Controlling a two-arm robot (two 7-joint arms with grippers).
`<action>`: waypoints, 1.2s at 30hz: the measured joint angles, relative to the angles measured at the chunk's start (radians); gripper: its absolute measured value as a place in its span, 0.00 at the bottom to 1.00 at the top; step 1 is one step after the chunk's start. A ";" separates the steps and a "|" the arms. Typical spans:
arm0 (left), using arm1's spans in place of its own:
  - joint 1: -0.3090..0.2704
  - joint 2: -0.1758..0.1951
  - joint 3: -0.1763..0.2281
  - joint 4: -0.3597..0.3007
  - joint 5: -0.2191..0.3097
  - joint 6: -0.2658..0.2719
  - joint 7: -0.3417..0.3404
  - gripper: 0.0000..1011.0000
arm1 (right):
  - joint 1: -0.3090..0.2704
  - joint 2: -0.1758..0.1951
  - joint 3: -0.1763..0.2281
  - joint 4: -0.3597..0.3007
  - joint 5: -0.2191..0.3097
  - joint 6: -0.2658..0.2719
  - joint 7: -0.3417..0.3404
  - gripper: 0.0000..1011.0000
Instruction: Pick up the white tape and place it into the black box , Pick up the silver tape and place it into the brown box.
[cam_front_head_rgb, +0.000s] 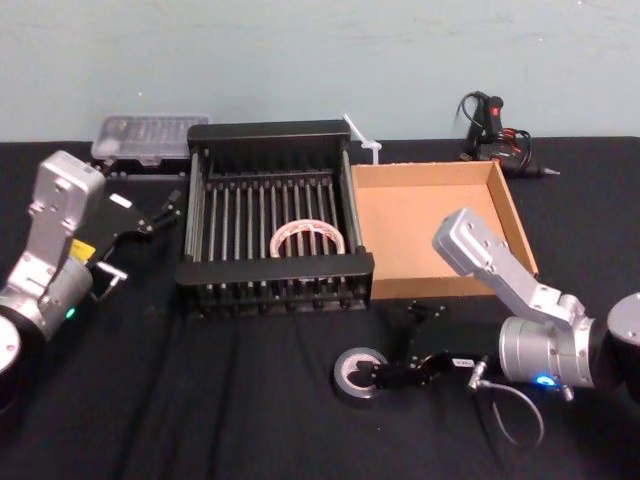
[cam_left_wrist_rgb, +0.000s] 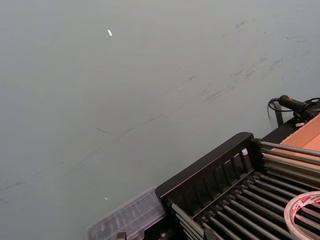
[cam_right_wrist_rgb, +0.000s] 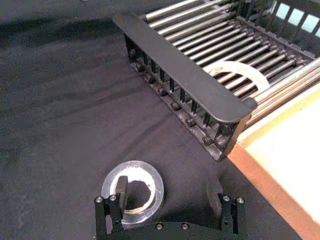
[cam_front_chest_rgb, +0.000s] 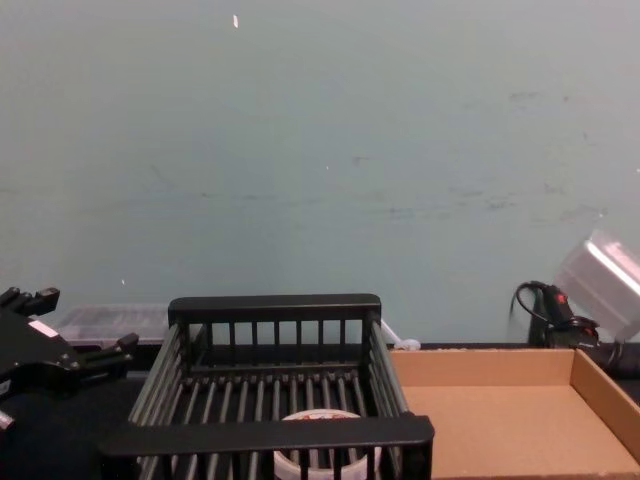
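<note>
At nine o'clock on the black cloth-covered table (cam_front_head_rgb: 200, 400), the left gripper (cam_front_head_rgb: 160, 215) hangs just beside the left wall of the black box, its dark fingers spread apart with nothing between them; in the chest view it (cam_front_chest_rgb: 95, 355) sits at the box's left side. Behind it, at eleven o'clock, lies a clear plastic organiser case (cam_front_head_rgb: 150, 137).

The black box (cam_front_head_rgb: 275, 270), a plastic crate with slatted sides, barred floor and thick solid rims, stands at the centre of the table. The white tape (cam_front_head_rgb: 308, 240), a thin wide ring with red print on its inner core, lies flat on the bars near the front wall, slightly towards the crate's right. The red lettering (cam_left_wrist_rgb: 305, 202) shows in the left wrist view but is too small to read.

At six o'clock, in front of the crate and apart from it, the silver tape (cam_front_head_rgb: 360, 372), a small grey roll with a dark outer side and pale core, lies flat on the cloth. The right gripper (cam_front_head_rgb: 395, 375) is low at its right edge, jaws open; in the right wrist view one finger (cam_right_wrist_rgb: 121, 192) sits inside the roll's (cam_right_wrist_rgb: 132, 192) core while the other stands outside.

The brown box (cam_front_head_rgb: 435, 235), a shallow tan cardboard tray, touches the crate's right wall at three o'clock. A black and red tool with cables (cam_front_head_rgb: 490, 125) lies at one o'clock.
</note>
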 joint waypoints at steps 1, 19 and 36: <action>0.000 0.000 0.000 0.000 0.000 0.000 0.000 0.99 | 0.001 -0.001 -0.002 0.002 -0.001 0.001 0.000 0.99; 0.000 0.000 0.000 0.000 0.000 0.000 0.000 0.99 | 0.016 -0.015 -0.017 0.027 -0.017 0.008 0.003 0.99; 0.000 0.000 0.000 0.000 0.000 0.000 0.000 0.99 | 0.032 -0.034 -0.028 0.055 -0.032 0.014 0.007 0.99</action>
